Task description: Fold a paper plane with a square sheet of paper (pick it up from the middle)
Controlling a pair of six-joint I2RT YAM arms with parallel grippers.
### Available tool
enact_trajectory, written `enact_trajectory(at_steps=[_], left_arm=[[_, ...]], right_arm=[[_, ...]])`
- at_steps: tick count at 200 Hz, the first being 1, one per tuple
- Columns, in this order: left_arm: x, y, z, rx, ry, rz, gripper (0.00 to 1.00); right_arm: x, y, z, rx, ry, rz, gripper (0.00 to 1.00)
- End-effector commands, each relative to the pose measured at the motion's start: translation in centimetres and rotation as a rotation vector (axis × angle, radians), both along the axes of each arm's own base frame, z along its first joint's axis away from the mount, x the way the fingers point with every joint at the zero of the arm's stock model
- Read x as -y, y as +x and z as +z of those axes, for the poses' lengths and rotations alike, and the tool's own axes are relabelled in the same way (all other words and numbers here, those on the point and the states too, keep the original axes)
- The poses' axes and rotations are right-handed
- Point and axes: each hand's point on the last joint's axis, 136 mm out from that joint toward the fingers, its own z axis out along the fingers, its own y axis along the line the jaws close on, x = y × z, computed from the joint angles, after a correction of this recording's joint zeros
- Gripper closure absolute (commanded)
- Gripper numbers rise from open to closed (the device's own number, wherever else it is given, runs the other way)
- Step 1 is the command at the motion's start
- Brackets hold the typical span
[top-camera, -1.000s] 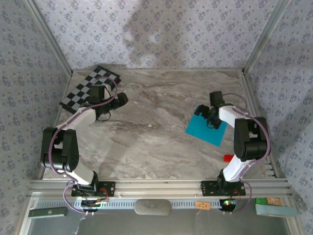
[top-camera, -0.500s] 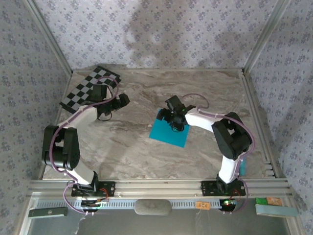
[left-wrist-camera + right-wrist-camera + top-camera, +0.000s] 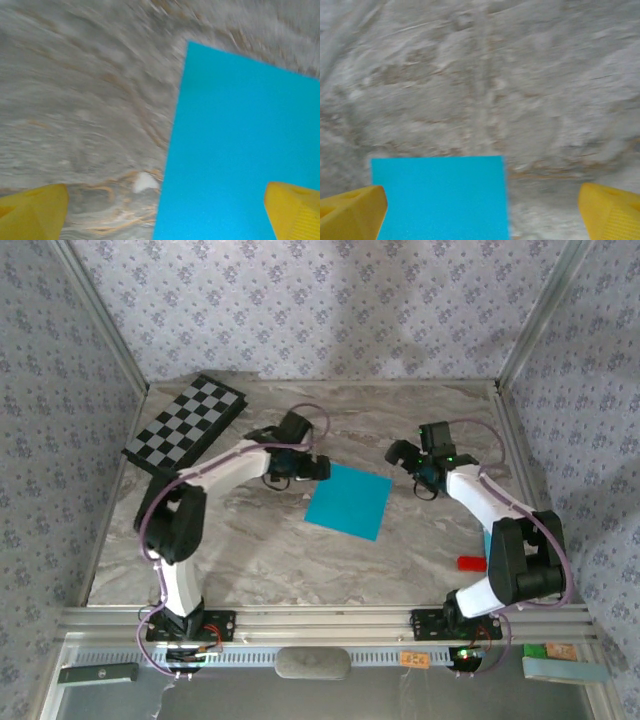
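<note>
Thin flat turquoise square sheet of paper lying on veined marble table, bare room around; left gripper hovering at its left edge, right gripper near its far right corner, both gaping wide, gripping nothing.

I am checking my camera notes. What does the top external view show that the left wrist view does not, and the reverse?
Top external adds the checkerboard at far left, the small red block by the right arm, and the open right gripper near the far right corner of the square sheet of paper. Left wrist adds close detail: the left gripper stands open across the sheet's edge, one yellow finger over bare marble table, the other over paper. Both share the sheet, flat and unfolded, on the table.
</note>
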Motion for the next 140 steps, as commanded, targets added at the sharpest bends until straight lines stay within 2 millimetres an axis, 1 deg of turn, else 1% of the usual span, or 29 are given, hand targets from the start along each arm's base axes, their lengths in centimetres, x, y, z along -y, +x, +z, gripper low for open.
enact_trajectory(at_steps=[1, 14, 31, 52, 64, 89, 110, 140], left_arm=[[1.2, -1.7, -1.4, -0.062, 0.130, -0.050, 0.00], [3.3, -1.9, -1.9, -0.077, 0.126, -0.083, 0.01], [5.6, -1.9, -2.7, -0.100, 0.109, -0.111, 0.04], [7.5, -1.7, -3.6, -0.132, 0.081, -0.123, 0.10], [8.0, -1.5, -4.2, -0.153, 0.080, -0.121, 0.12], [7.9, -1.4, -5.1, -0.183, 0.113, -0.118, 0.15], [7.1, -2.2, -6.1, -0.214, 0.143, -0.109, 0.16], [4.4, -4.5, -7.7, -0.268, 0.211, -0.094, 0.17]], right_arm=[[1.6, -1.0, -1.0, -0.037, -0.049, 0.056, 0.00], [2.1, -0.8, -1.2, -0.037, -0.034, 0.047, 0.00], [2.6, -0.7, -1.4, -0.040, -0.023, 0.036, 0.00], [2.7, -0.5, -1.7, -0.046, -0.014, 0.037, 0.00], [2.6, -0.4, -1.9, -0.049, -0.010, 0.037, 0.00], [2.5, -0.2, -2.1, -0.056, 0.000, 0.034, 0.00], [2.4, -0.1, -2.1, -0.056, 0.006, 0.032, 0.00], [2.4, 0.1, -1.9, -0.056, 0.007, 0.028, 0.00]])
